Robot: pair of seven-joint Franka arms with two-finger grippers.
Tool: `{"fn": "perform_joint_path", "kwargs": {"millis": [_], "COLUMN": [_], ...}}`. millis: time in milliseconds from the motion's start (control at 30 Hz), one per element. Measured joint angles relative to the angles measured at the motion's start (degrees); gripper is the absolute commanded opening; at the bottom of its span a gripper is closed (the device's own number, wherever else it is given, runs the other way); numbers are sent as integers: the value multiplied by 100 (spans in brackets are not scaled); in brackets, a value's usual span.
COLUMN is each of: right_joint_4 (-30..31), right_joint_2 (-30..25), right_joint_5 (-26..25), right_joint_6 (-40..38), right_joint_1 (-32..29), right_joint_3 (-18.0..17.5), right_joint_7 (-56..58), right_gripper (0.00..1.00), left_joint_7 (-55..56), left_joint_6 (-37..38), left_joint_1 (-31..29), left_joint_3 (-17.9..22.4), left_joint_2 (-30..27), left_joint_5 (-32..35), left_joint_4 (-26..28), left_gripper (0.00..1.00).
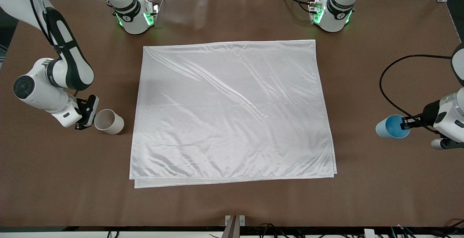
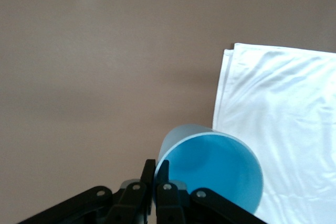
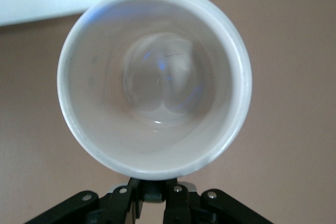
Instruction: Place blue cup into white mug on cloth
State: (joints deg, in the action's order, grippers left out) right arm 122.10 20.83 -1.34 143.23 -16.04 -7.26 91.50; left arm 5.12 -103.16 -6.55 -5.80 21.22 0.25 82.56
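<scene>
**A:** Mug first, at the right arm's end of the table. The white mug (image 1: 108,121) is held off the cloth (image 1: 232,111), above the bare table (image 1: 232,205) just beside the cloth's edge, upright so its mouth faces straight up. How will it handle?

**B:** I'd judge it stiff, glazed and slick, and heavier than the cup, so it could chip if dropped. The right gripper has its jaws closed on the mug at the rim side; the right wrist view looks straight down the bore (image 3: 155,77). Its long axis is about upright. I can't make out the handle.

**A:** And the cloth in the middle?

**B:** Soft, shiny, wrinkled, folded double, with the layered edge nearest the front camera. It is likely slippery underfoot for a mug, so it wants setting down flat and upright.

**A:** Then the left arm's end.

**B:** The blue cup (image 1: 392,126) is clear of the cloth, held by the left gripper (image 1: 407,123), whose jaws are pinched shut on the rim wall (image 2: 157,174). It looks light and thin-walled, and a rim pinch can let it swing. The cup hangs about upright: mouth up, base pointing down toward the table.
</scene>
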Motion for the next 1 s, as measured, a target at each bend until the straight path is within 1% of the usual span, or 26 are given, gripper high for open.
{"fn": "perform_joint_path", "kwargs": {"millis": [267,400,800,1000], "right_joint_4": [-2,-26,-115,-145], "right_joint_2": [-119,-151,-158,-158], "right_joint_5": [104,119,125,117], "right_joint_6": [4,29,182,290], "right_joint_1": [10,18,73,510], "right_joint_3": [-476,-694,-1245,-1321], "right_joint_7": [-91,-102,-370,-767], "right_gripper": [0,0,0,0], "left_joint_7": [707,1078,2156,2513], "left_joint_6": [0,0,-3,-13], "left_joint_1": [38,148,751,976], "left_joint_3": [-327,-435,-469,-470], "left_joint_2": [0,3,134,218], "left_joint_5": [0,0,0,0], "left_joint_4": [8,12,51,51], "left_gripper": [0,0,0,0]}}
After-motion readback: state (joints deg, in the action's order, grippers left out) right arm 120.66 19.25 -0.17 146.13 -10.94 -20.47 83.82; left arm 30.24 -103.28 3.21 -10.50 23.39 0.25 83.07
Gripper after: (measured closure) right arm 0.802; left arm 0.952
